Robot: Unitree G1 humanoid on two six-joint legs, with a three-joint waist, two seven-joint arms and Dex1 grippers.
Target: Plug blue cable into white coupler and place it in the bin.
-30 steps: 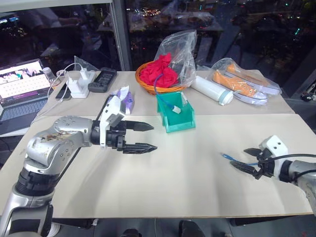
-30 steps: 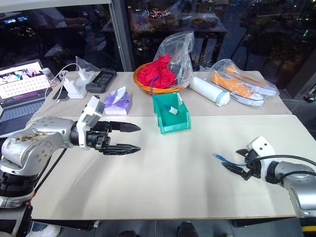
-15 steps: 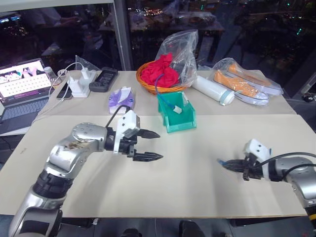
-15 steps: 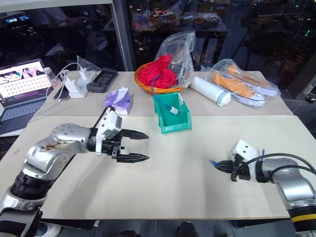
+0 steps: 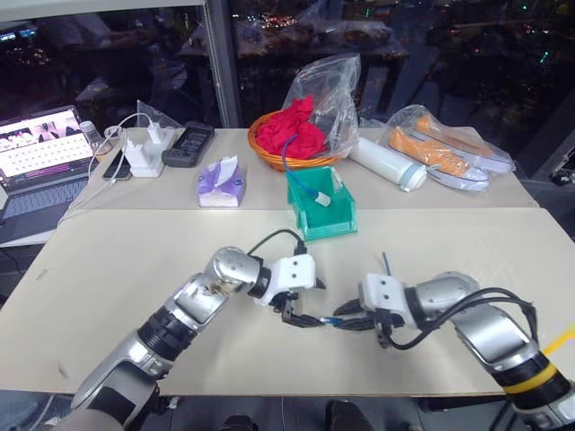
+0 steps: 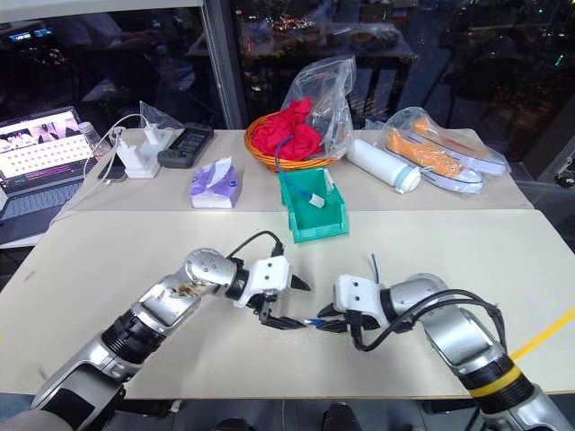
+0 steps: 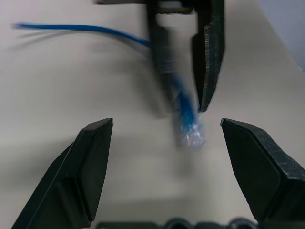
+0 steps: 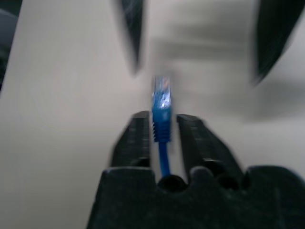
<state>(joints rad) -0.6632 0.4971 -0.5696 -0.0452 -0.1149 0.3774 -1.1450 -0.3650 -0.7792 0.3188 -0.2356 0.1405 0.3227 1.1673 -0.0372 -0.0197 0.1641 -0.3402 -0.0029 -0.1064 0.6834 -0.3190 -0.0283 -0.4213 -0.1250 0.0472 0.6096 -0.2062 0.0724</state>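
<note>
Now right gripper pinches the cable, plug jutting past my tips toward the left gripper, wide open and empty to receive it.

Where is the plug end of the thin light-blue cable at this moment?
The thin light-blue cable's plug sticks out of the right gripper, above the beige table, facing the open left gripper.

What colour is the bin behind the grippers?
Teal-green; the bin shows best in the left eye view.
</note>
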